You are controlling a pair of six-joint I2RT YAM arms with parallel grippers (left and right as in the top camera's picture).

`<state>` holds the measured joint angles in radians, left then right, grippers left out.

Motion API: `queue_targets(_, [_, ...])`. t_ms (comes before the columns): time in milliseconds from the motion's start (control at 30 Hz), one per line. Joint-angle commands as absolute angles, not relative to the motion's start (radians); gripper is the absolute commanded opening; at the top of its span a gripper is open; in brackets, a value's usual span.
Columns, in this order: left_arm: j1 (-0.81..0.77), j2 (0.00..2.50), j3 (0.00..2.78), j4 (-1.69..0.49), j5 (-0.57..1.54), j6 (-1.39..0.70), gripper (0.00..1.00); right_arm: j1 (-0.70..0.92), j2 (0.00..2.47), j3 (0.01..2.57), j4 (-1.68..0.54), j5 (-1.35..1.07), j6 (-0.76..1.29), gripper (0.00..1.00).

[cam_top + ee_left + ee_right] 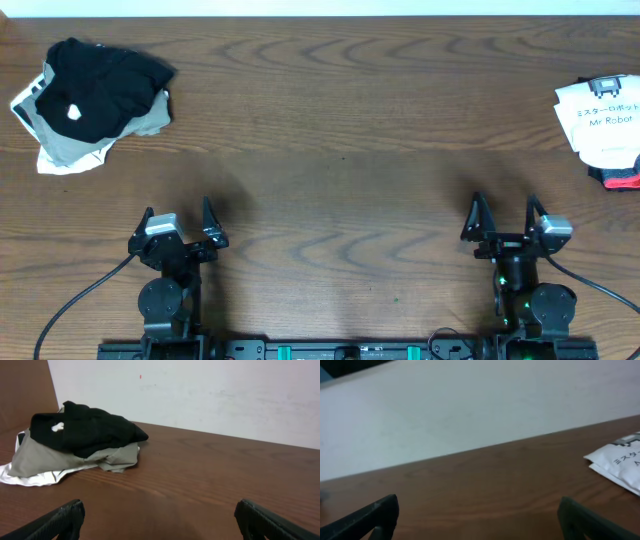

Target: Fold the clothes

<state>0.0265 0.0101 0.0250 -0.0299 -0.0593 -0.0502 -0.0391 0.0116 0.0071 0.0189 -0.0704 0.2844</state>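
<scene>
Red fabric (pixel 622 180), overhead view only

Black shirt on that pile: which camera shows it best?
The left wrist view: the black shirt looks large there, crumpled atop khaki cloth. Overhead shows it small, in the far left corner. The right wrist view misses it.

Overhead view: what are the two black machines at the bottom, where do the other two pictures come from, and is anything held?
They are two robot arms, each ending in a two-finger gripper. The overhead camera looks straight down on a wooden table. The other pictures come from a camera on each wrist; the dark shapes in their bottom corners are that arm's own fingers. The left gripper and right gripper are open and hold nothing. Far left, crumpled together, lie a black shirt over a khaki-grey garment and a white cloth. Far right lies a white printed garment.
</scene>
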Motion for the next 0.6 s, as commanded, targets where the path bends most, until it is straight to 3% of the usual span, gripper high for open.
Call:
queue_targets(0, [0.033, 0.004, 0.004, -0.067, -0.075, -0.038, 0.98, -0.030, 0.005, 0.005, -0.021, -0.056, 0.208, 0.99])
queue_targets(567, [0.033, 0.004, 0.004, -0.067, -0.075, -0.038, 0.98, -0.031, 0.005, 0.005, -0.071, -0.056, 0.167, 0.99])
